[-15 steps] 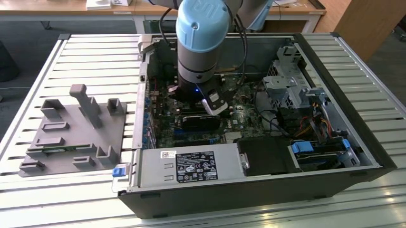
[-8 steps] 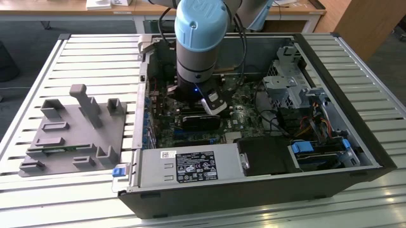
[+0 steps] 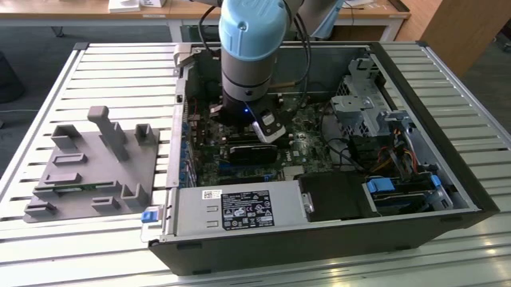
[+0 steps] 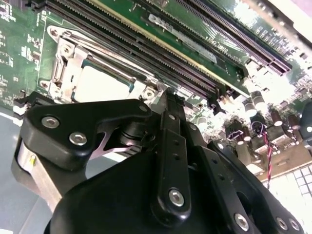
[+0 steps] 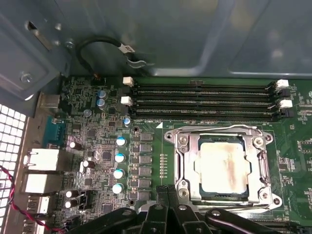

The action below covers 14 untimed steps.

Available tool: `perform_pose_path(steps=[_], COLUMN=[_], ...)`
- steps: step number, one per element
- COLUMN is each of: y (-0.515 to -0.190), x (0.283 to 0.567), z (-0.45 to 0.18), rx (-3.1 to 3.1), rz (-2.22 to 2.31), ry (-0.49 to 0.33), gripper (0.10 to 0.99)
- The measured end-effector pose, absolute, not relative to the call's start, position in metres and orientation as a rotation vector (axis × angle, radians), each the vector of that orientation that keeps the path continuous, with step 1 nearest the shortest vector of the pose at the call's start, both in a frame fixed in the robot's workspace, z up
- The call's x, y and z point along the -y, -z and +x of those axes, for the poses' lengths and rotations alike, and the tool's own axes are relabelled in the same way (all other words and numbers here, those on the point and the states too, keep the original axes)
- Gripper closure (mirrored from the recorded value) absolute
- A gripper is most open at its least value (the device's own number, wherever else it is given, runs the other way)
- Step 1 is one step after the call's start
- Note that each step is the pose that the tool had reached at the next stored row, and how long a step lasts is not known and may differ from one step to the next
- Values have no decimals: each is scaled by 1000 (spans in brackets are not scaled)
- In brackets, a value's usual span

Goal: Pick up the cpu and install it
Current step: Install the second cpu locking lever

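The cpu (image 5: 222, 163), a silvery square chip with a smudged top, lies flat in the motherboard socket, with the socket's metal frame (image 5: 181, 161) around it. It also appears in the second wrist view as the cpu (image 4: 100, 85). My gripper (image 5: 168, 192) is black, and its fingers are together with nothing between them. It hovers just beside the socket's edge without touching the chip. In the second wrist view the gripper (image 4: 168, 97) has its tips near the socket corner. The arm (image 3: 248, 54) reaches down into the open computer case (image 3: 447, 179).
Long memory slots (image 5: 204, 100) run beside the socket, and capacitors (image 5: 119, 158) stand on its other side. A grey fixture tray (image 3: 88, 173) with upright pegs sits on the slatted table at the exterior view's left. A power supply (image 3: 239, 209) and drive bays (image 3: 375, 113) crowd the case.
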<state>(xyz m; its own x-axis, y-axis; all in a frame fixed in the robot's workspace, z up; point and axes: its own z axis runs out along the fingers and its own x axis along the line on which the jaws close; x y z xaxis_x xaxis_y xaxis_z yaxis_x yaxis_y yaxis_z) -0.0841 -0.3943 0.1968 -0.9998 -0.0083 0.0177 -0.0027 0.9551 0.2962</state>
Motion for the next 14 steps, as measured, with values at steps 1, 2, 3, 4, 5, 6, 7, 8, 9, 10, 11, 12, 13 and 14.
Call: perform_pose_path(steps=[1, 2, 3, 4, 5, 6, 7, 8, 9, 10, 11, 12, 13, 14], y=[-198, -199, -201, -203, -205, -207, -210, -212, -215, -218, -220, -223, -225, -227], x=[394, 394, 394, 394, 394, 394, 394, 394, 394, 394, 394, 394, 394, 394], z=[-84, -84, -84, -84, -84, -84, -84, -84, -84, -84, -84, -84, -84, -84], rx=[3088, 3088, 3088, 3088, 3088, 3088, 3088, 3088, 3088, 3088, 3088, 3087, 3087, 3087], rz=[8, 8, 7, 7, 7, 7, 7, 7, 7, 7, 7, 7, 7, 7], ry=[468, 468, 468, 468, 468, 468, 467, 467, 467, 467, 467, 467, 467, 467], gripper=[980, 980, 980, 980, 980, 980, 980, 980, 980, 980, 980, 980, 980, 980])
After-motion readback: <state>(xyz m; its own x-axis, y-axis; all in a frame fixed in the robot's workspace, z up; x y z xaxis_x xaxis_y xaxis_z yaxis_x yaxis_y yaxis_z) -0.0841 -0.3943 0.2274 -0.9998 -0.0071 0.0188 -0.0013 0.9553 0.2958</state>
